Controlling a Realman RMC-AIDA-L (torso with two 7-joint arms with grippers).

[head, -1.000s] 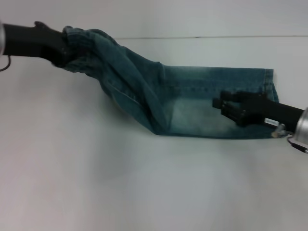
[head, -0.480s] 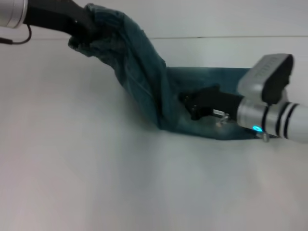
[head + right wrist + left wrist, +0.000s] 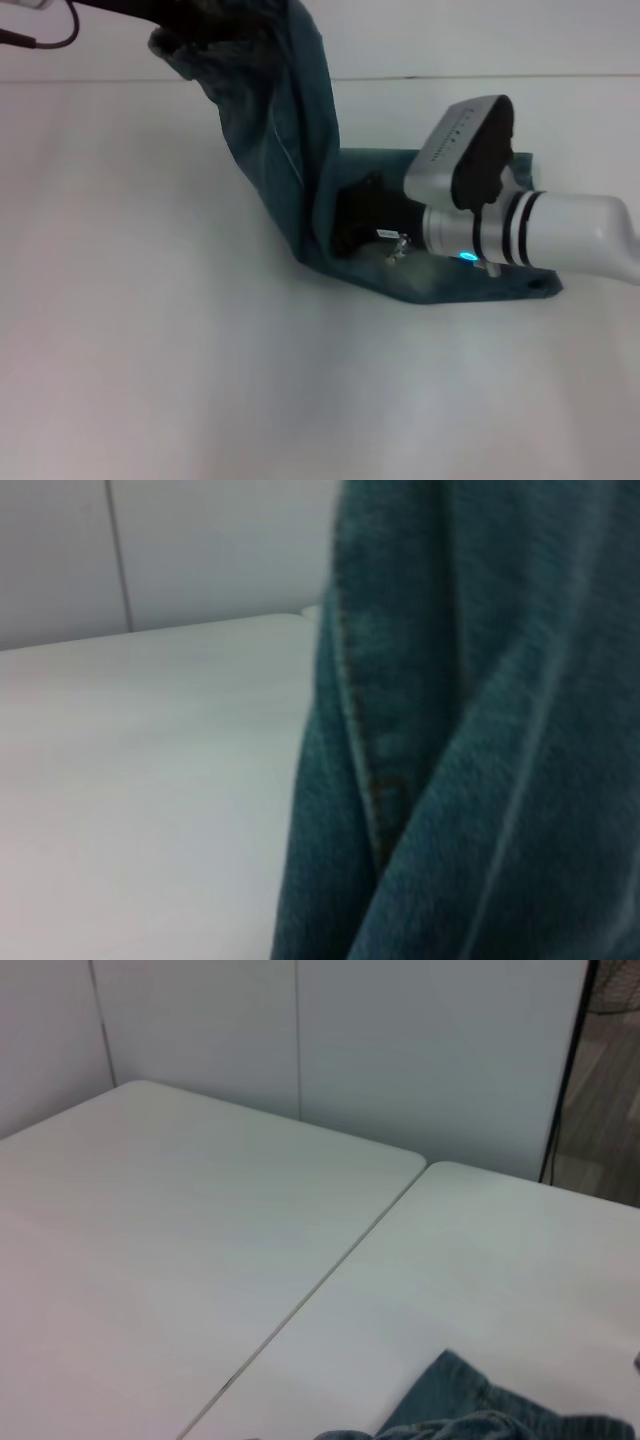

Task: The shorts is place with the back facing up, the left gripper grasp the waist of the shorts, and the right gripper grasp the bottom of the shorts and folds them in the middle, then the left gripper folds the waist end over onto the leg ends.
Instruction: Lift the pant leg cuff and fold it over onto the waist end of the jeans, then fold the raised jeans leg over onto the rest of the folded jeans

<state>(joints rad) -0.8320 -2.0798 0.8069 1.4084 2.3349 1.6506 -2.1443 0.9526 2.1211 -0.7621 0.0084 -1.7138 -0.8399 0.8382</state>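
The blue denim shorts (image 3: 285, 130) are half lifted. Their waist end hangs bunched from my left gripper (image 3: 185, 15) at the top left edge of the head view, which is shut on it. The leg ends (image 3: 450, 285) lie flat on the white table (image 3: 150, 350). My right gripper (image 3: 352, 225) rests low on the flat part, its tip pushed against the base of the raised cloth at the bend. The left wrist view catches only a denim edge (image 3: 480, 1418). Denim (image 3: 470, 730) with a seam close up fills the right half of the right wrist view.
The table is made of two white tops joined at a seam (image 3: 330, 1270), with pale wall panels (image 3: 420, 1040) behind. The table seam crosses the head view. Bare tabletop stretches to the left of and in front of the shorts.
My left gripper has carried the waist end up and rightward, so the cloth stands steeper. The right arm slid left along the legs to the bend, its wrist now over the legs.
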